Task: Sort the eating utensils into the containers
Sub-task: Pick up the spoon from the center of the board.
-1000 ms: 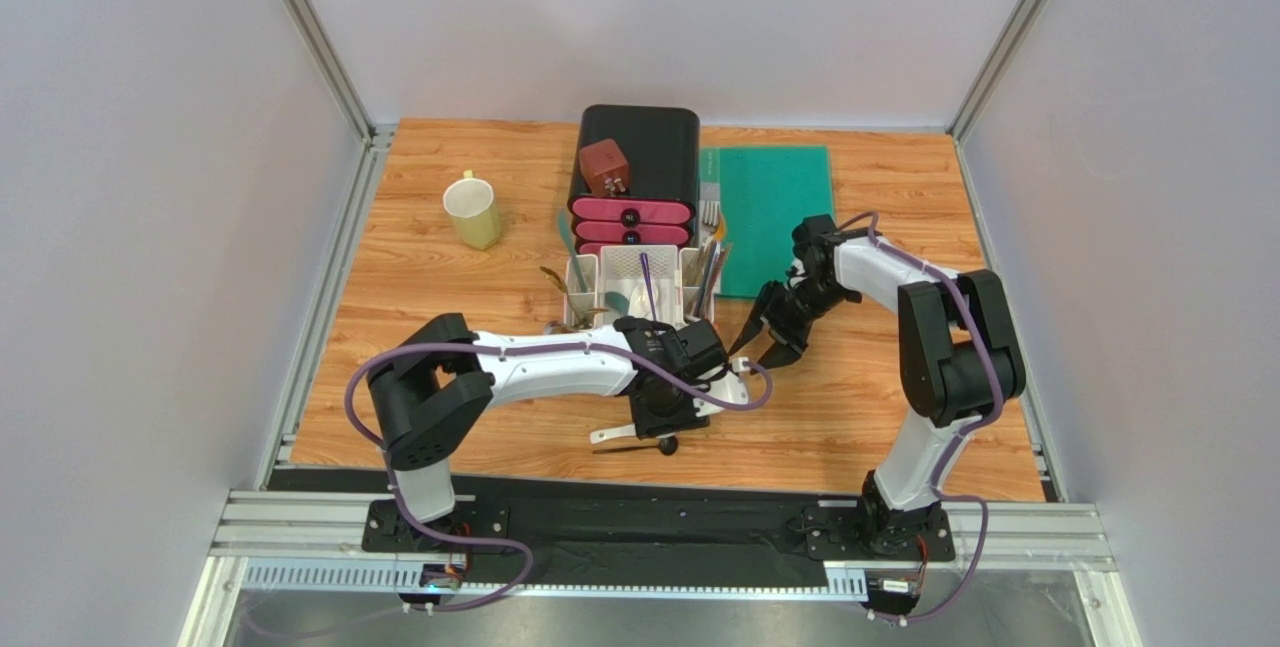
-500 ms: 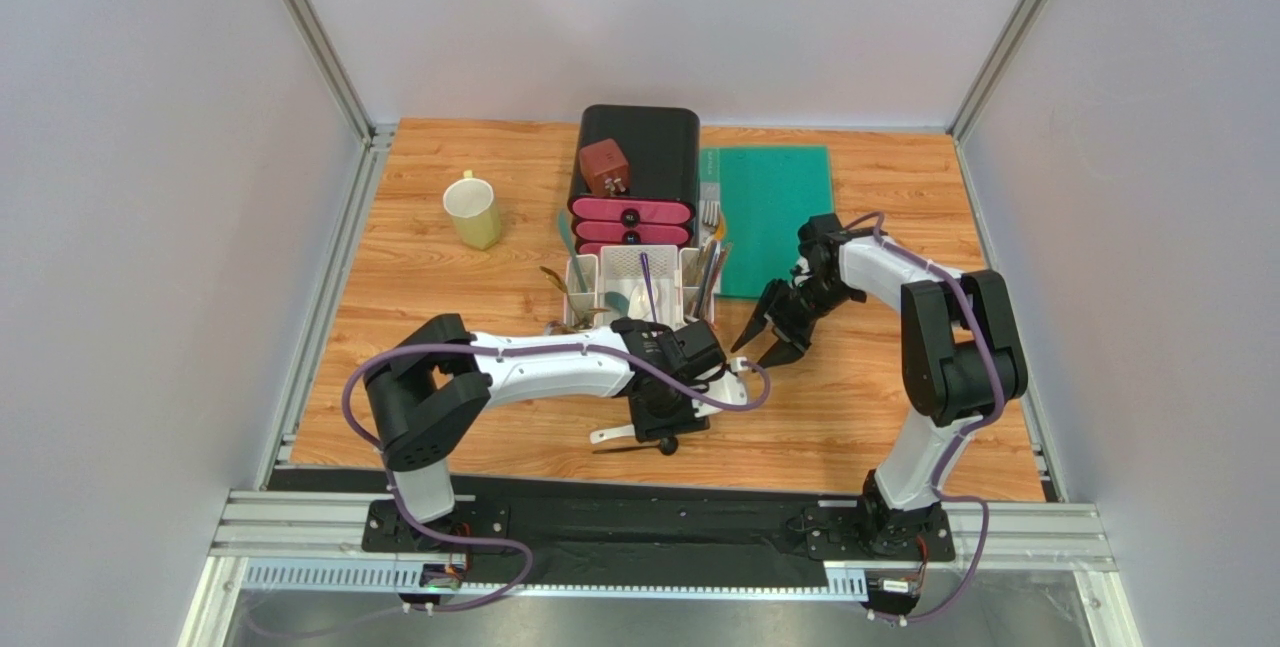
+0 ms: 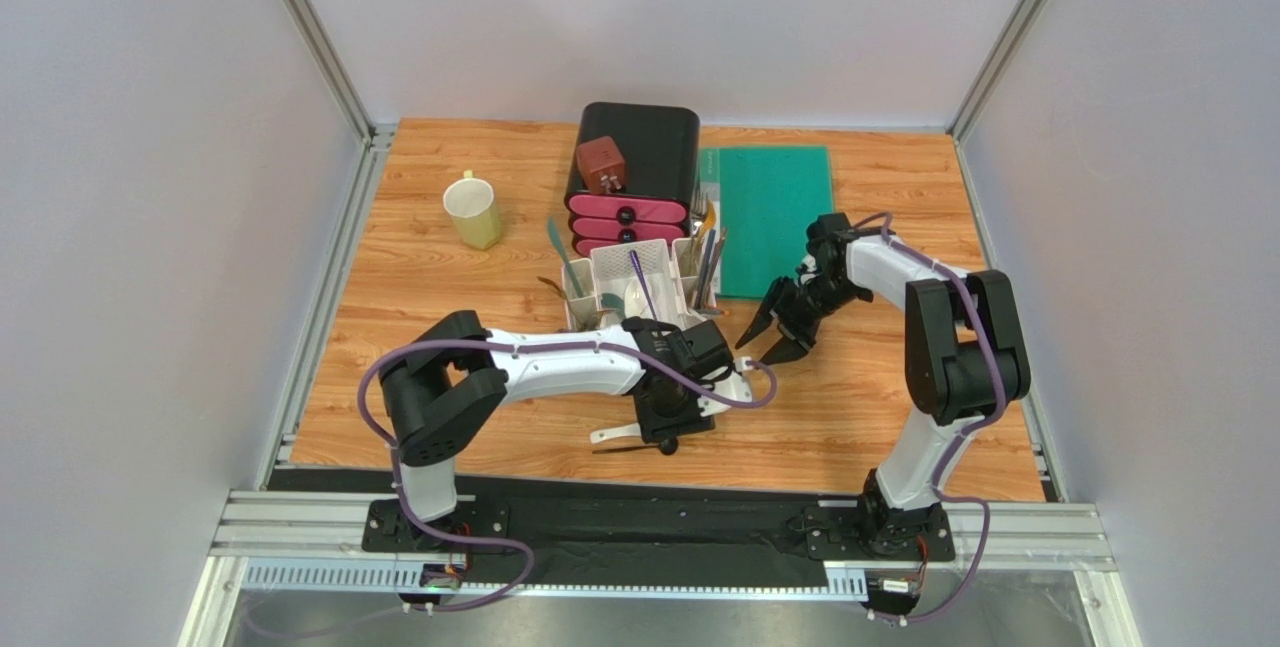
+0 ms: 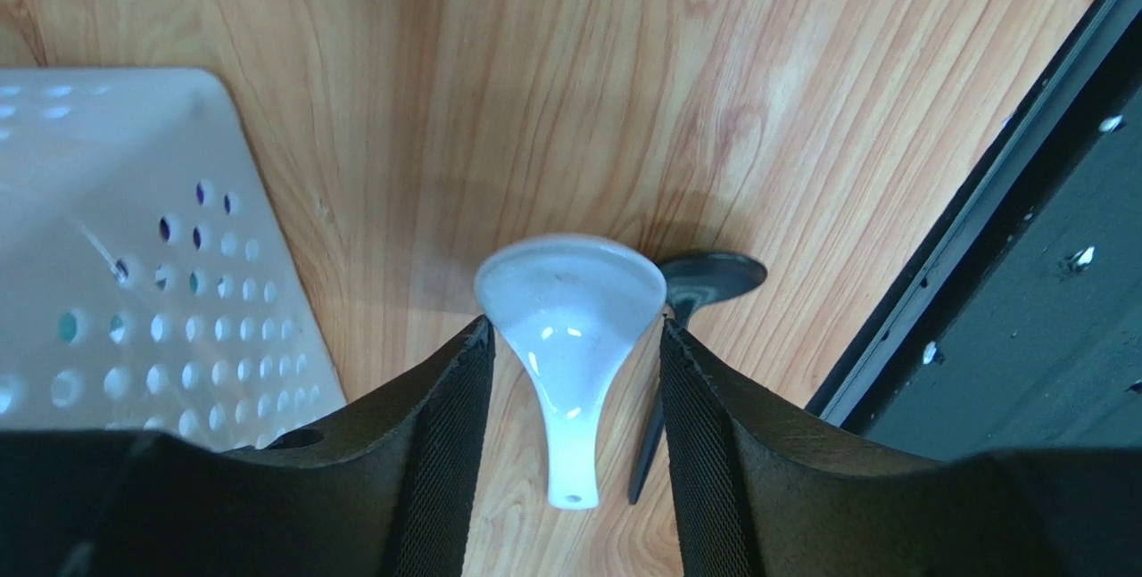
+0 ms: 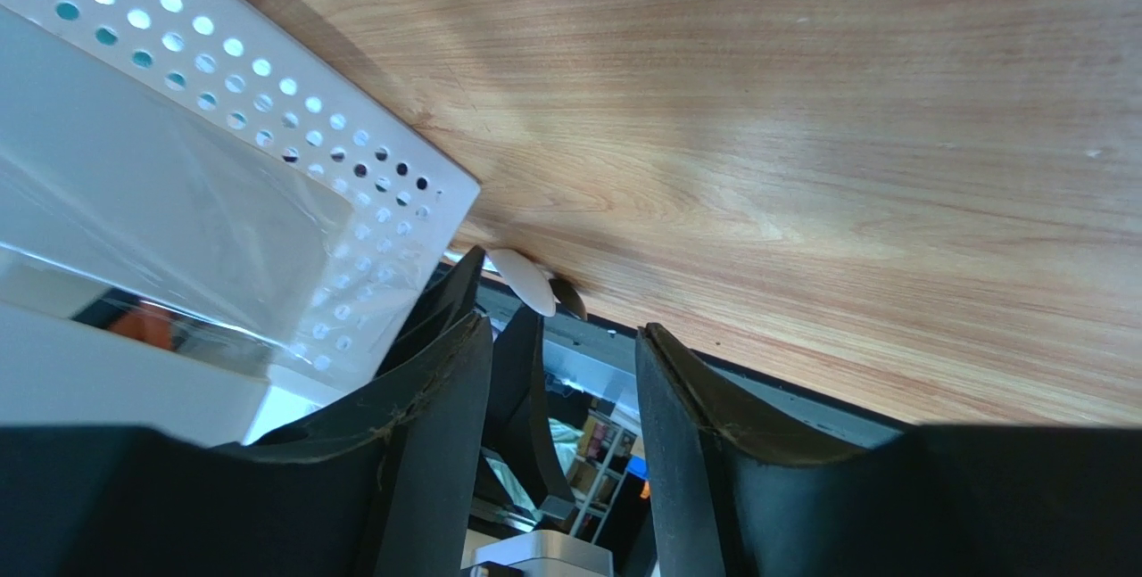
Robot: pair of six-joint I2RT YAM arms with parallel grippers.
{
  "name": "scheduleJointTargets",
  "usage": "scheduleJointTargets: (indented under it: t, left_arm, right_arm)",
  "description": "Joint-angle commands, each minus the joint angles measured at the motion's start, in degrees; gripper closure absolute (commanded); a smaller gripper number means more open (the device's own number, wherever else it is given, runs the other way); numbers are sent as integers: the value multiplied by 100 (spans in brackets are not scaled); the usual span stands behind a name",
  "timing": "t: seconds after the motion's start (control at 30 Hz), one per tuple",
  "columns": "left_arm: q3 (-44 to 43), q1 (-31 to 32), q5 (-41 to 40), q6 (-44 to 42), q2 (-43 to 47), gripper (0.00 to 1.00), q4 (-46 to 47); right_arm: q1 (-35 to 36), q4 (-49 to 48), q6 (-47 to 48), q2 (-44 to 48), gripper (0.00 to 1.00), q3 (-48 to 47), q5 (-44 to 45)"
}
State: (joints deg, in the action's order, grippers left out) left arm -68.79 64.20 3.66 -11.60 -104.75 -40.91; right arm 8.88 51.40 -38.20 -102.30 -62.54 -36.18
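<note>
A white ceramic soup spoon (image 4: 570, 310) lies on the wooden table near the front edge, with a black spoon (image 4: 704, 276) just in front of it. My left gripper (image 4: 577, 330) stands open over the white spoon, its handle between the jaws with a gap on each side. From the top view the left gripper (image 3: 661, 415) sits above the white spoon (image 3: 613, 436). The white perforated caddy (image 3: 631, 287) behind it holds several utensils. My right gripper (image 3: 766, 332) hovers open and empty to the right of the caddy (image 5: 268, 136).
A black-and-pink drawer box (image 3: 639, 167) with a small brown box (image 3: 604, 161) on top stands behind the caddy. A pale yellow mug (image 3: 472, 211) sits at the back left, a green mat (image 3: 769, 212) at the back right. The black front rail (image 4: 965, 296) runs close to the spoons.
My left gripper's jaws have widened a little around the white spoon. The right gripper has shifted slightly to the right. The caddy looks nudged slightly toward the back.
</note>
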Motion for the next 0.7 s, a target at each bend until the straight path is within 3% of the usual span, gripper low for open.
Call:
scheduleJointTargets:
  t: [0.0,0.57,0.67]
  left_arm:
    - [-11,-171,485,131,-572,46,-936]
    - [-108,-171,434,413,-889,57,-1297]
    - [-134,-172,258,465,-915,63,-1306]
  right_arm:
    - [-97,90,146,70,52,-135,-213]
    - [-212,222,321,17,53,-232,-302]
    - [-221,222,330,44,53,-232,-319]
